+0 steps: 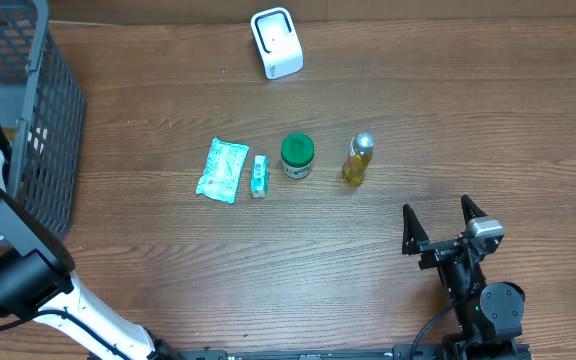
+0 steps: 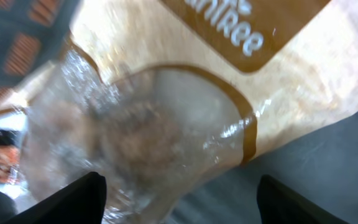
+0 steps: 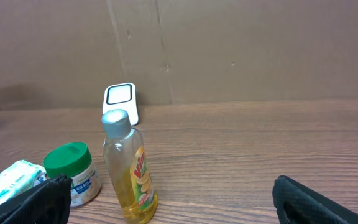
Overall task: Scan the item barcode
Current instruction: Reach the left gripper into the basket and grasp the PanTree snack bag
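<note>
Tan snack pouch (image 2: 185,93) with a clear window lay in the grey mesh basket (image 1: 38,120) at the table's left edge, directly under the left gripper (image 2: 182,199). That gripper's jaws stood wide apart, neither finger touching the pouch. The white barcode scanner (image 1: 276,42) stood upright at the far middle of the wooden table (image 1: 468,100), well apart from the basket. Nearer the centre, four items formed a row: a teal packet (image 1: 222,170), a small box (image 1: 259,176) just beside it, a green-lidded jar (image 1: 297,156), and a yellow liquid bottle (image 1: 358,160) with a silver cap. The right gripper (image 1: 436,205) hung near the bottle at the table's near right, jaws wide and empty.
</note>
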### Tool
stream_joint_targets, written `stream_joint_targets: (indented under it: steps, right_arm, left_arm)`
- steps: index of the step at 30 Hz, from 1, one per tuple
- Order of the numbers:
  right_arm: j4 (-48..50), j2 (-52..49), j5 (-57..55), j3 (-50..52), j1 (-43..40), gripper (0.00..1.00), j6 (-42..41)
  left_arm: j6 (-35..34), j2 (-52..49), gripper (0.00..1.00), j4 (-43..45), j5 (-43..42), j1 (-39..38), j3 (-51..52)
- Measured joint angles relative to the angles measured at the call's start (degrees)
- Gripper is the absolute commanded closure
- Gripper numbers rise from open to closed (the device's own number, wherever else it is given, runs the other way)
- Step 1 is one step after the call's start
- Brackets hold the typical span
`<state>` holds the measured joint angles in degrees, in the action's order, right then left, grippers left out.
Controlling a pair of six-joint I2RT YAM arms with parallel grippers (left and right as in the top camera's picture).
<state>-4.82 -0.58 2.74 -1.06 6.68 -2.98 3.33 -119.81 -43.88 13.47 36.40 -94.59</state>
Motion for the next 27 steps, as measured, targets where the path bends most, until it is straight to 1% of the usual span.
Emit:
stream_joint_targets:
  steps: [3, 5, 6, 7, 9, 13, 18, 19, 20, 21, 22, 23, 24, 25, 26, 27]
  right_arm:
    - [0.04, 0.00, 0.00, 0.00, 0.00, 0.00, 0.02]
    - [0.04, 0.00, 0.00, 0.00, -0.02, 0.00, 0.02]
    - [0.02, 0.00, 0.00, 0.00, 0.00, 0.00, 0.00]
    - [0.04, 0.00, 0.00, 0.00, 0.00, 0.00, 0.02]
    - [0.07, 0.00, -0.02, 0.00, 0.00, 0.00, 0.00]
    - [0.02, 0.00, 0.00, 0.00, -0.02, 0.00, 0.02]
    - [0.04, 0.00, -0.02, 0.00, 0.00, 0.00, 0.04]
    - [0.04, 0.00, 0.00, 0.00, 0.00, 0.00, 0.00]
    - [0.04, 0.00, 0.00, 0.00, 0.00, 0.00, 0.02]
    - [0.04, 0.00, 0.00, 0.00, 0.00, 0.00, 0.02]
    - [0.07, 0.00, 0.00, 0.00, -0.02, 0.00, 0.02]
    - [0.02, 0.00, 0.00, 0.00, 0.00, 0.00, 0.00]
    - [0.04, 0.00, 0.00, 0.00, 0.00, 0.00, 0.00]
    - [0.00, 0.00, 0.02, 0.00, 0.00, 0.00, 0.00]
    - [0.02, 0.00, -0.02, 0.00, 0.00, 0.00, 0.00]
    - [0.07, 0.00, 0.00, 0.00, 0.00, 0.00, 0.02]
  left_arm:
    - [1.51, 0.00, 0.18, 0.15, -0.02, 0.00, -0.94]
    - [3.08, 0.00, 0.16, 0.17, 0.00, 0.00, -1.01]
    - [4.79, 0.00, 0.13, 0.17, 0.00, 0.00, -1.03]
    - [5.64, 0.00, 0.07, 0.17, 0.00, 0.00, -1.03]
    - [7.89, 0.00, 0.00, 0.35, 0.00, 0.00, -0.94]
    - [12.11, 0.00, 0.01, 3.04, 0.59, -0.04, 1.57]
    - [14.53, 0.35, 0.00, 8.20, 2.16, 0.04, 6.21]
    - [14.91, 0.52, 0.07, 10.03, 2.78, 0.15, 7.10]
    - [15.17, 0.79, 0.19, 11.21, 3.43, 0.24, 7.72]
    - [15.50, 0.94, 0.36, 11.98, 4.22, 0.24, 8.22]
    - [16.04, 1.05, 0.48, 12.39, 5.29, 0.24, 8.76]
    - [16.17, 1.07, 0.56, 12.57, 6.10, 0.24, 9.20]
    - [16.17, 1.07, 0.61, 12.61, 6.56, 0.31, 9.51]
    - [16.52, 1.07, 0.56, 12.68, 7.13, 0.33, 10.03]
    - [16.83, 1.07, 0.54, 12.72, 8.44, 0.35, 10.40]
    - [16.83, 1.07, 0.54, 12.79, 8.68, 0.35, 10.40]
